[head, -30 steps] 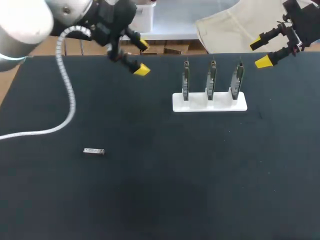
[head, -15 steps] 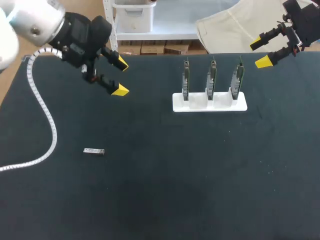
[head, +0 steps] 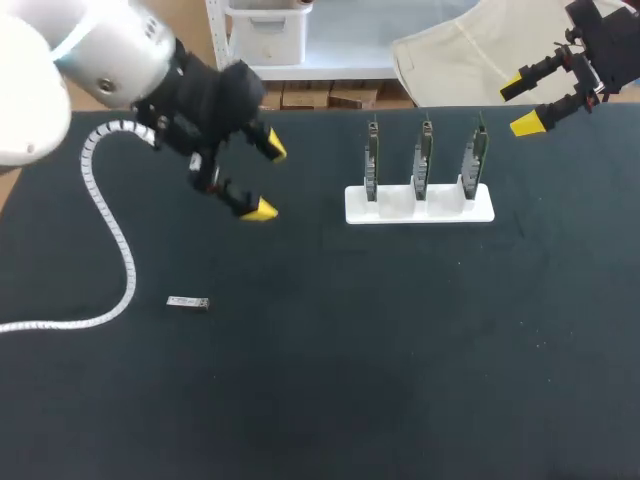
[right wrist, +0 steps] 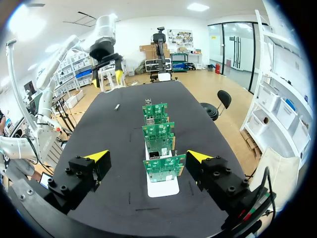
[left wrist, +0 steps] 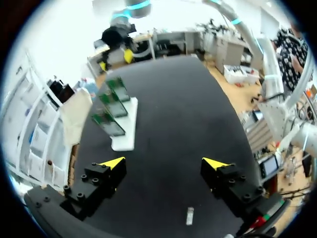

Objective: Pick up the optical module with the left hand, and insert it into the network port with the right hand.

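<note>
Left claw (head: 264,180) is dropping toward the optical module (head: 188,302), fingers apart and empty. Module is lying flat on the tabletop (head: 400,380), not yet reached. Right claw (head: 524,104) is waiting open past the port boards (head: 424,165).

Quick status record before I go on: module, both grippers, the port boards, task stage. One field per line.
module: optical module lying flat on the table, nothing touching it
left gripper: open, empty, above the table, apart from the module
right gripper: open, empty, at the far right edge, boards ahead of it
boards: three circuit boards upright in a white holder
stage: module not yet picked up
</note>
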`<state>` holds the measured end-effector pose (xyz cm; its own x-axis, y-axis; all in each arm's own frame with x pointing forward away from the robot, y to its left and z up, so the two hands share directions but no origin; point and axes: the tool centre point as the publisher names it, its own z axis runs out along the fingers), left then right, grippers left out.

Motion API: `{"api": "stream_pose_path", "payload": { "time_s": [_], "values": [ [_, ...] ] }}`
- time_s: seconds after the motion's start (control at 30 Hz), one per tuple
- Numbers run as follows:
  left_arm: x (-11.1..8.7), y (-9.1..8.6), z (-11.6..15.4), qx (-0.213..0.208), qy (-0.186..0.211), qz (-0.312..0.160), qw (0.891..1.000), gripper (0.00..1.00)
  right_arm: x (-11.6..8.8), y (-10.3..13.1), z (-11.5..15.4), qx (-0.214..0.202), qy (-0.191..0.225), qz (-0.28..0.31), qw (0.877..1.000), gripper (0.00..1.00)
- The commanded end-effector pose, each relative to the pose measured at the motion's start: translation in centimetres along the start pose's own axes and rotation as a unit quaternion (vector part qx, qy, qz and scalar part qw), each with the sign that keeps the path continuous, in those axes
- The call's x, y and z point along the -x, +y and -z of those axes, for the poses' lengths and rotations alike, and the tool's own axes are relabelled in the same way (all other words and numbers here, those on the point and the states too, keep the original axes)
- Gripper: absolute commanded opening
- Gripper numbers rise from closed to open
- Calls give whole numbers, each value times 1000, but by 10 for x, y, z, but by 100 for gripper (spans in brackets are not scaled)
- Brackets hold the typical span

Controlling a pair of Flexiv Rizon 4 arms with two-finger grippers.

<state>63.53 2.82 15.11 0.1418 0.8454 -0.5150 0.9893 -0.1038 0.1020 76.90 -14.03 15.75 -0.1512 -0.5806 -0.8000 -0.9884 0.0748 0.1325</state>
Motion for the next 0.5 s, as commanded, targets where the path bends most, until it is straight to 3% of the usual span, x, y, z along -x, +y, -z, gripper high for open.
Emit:
{"api": "stream_pose_path", "payload": {
  "time_s": [0.03,0.13,0.4,0.5],
  "values": [
    [-22,-4,-2,-30,44,37,998,100,0,2,0,-3,0,0,1000,100],
    [-41,-18,-2,-32,54,57,996,100,0,2,0,-3,0,0,1000,100],
    [-77,-70,-12,-54,75,50,994,100,0,2,0,-3,0,0,1000,100],
    [-92,-83,-13,-60,74,74,993,100,0,2,0,-3,0,0,1000,100]
  ]
}}
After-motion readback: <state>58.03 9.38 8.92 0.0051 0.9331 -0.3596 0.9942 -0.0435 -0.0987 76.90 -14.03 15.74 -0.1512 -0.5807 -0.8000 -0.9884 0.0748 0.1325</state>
